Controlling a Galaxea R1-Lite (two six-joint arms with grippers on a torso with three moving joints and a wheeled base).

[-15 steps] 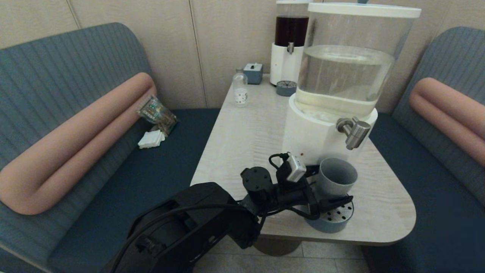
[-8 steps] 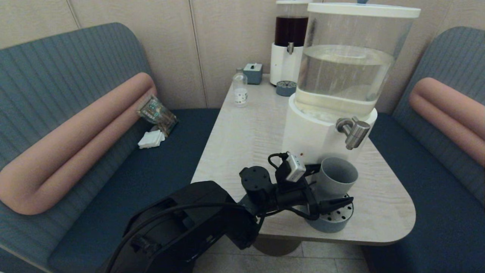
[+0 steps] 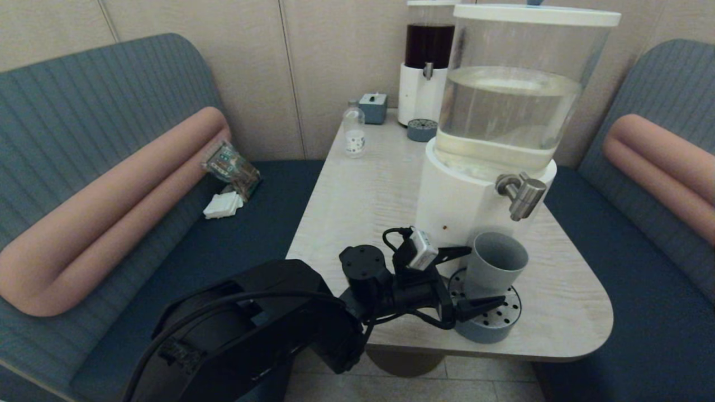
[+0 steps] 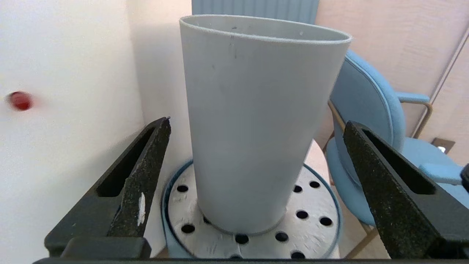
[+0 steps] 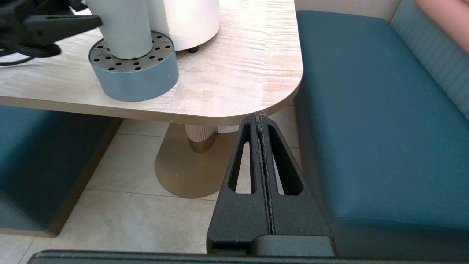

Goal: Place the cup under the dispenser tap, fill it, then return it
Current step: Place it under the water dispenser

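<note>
The grey-blue cup stands upright on a round perforated drip tray, directly below the brushed-steel dispenser tap of the big clear-water dispenser. My left gripper is open, its fingers level with the cup's lower half, one on each side with a gap to the wall. The left wrist view shows the cup on the tray between the spread fingers, none touching. My right gripper is shut on nothing, parked low beside the table's near right corner, out of the head view.
A dark-liquid dispenser, a second small tray, a small clear bottle and a blue box stand at the table's far end. Benches flank the table; a packet and white napkins lie on the left bench.
My left arm has drawn back to the left, so its fingers reach less far around the cup. The cup has stayed on the drip tray under the tap.
</note>
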